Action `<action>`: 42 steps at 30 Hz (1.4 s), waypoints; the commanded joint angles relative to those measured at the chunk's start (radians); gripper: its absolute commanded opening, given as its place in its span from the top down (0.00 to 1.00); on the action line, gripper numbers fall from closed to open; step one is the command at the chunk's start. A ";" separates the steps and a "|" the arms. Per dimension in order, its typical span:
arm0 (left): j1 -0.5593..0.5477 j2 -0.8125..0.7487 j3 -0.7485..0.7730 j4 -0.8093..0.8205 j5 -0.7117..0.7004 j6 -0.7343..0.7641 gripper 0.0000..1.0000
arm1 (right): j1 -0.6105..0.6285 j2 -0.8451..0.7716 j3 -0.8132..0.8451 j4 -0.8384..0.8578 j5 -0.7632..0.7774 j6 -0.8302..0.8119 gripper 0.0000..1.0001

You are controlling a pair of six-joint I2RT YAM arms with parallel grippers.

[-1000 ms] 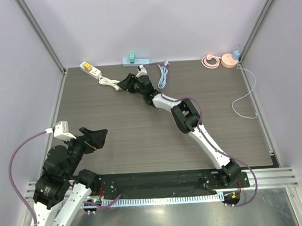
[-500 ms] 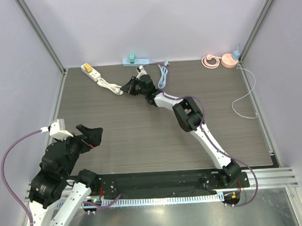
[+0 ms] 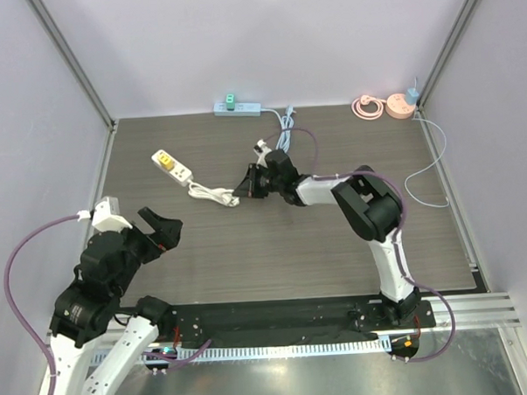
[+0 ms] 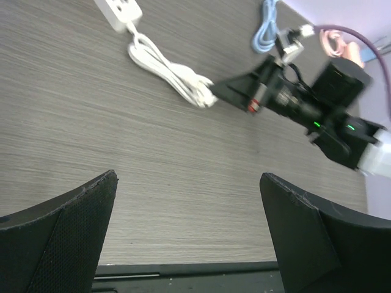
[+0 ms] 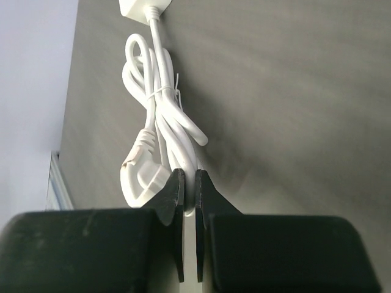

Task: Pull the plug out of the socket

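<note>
A white socket strip (image 3: 171, 164) lies at the table's mid left with a yellow plug (image 3: 163, 157) seated in it. Its bundled white cord (image 3: 213, 194) trails to the right. My right gripper (image 3: 240, 193) is shut on that cord; the right wrist view shows a cord loop (image 5: 183, 152) pinched between the fingertips (image 5: 189, 178), with the cord's own white plug (image 5: 142, 174) just left of them. The strip's end (image 5: 143, 7) sits at that view's top edge. My left gripper (image 3: 164, 232) hovers open at the near left, holding nothing; its wrist view shows the strip (image 4: 119, 9) and cord (image 4: 171, 73) far ahead.
A pale blue strip (image 3: 239, 108) with a green plug (image 3: 229, 100) lies against the back wall. A light blue cable (image 3: 284, 127) lies beside it. A pink coiled cord (image 3: 367, 107) and pink socket (image 3: 401, 109) sit back right. A thin white wire (image 3: 424, 169) runs along the right edge.
My right gripper has shut on the white cord and drawn back toward the middle. The cord and socket strip have slid away from the back wall with it. The left arm has barely shifted.
</note>
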 commanded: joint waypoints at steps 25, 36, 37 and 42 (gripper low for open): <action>0.074 0.739 0.260 -0.077 -0.281 0.157 0.00 | 0.206 -0.524 -0.492 -0.100 0.072 -0.202 0.48; 0.407 0.732 0.080 0.095 0.058 0.094 0.04 | 0.206 -0.468 -0.328 -0.174 0.078 -0.286 0.35; 0.413 0.736 0.074 0.109 0.064 0.083 0.05 | 0.206 -0.455 -0.329 -0.158 0.071 -0.285 0.35; 0.465 0.774 0.030 0.185 0.113 0.023 0.10 | 0.207 -0.421 -0.337 -0.131 0.106 -0.335 0.35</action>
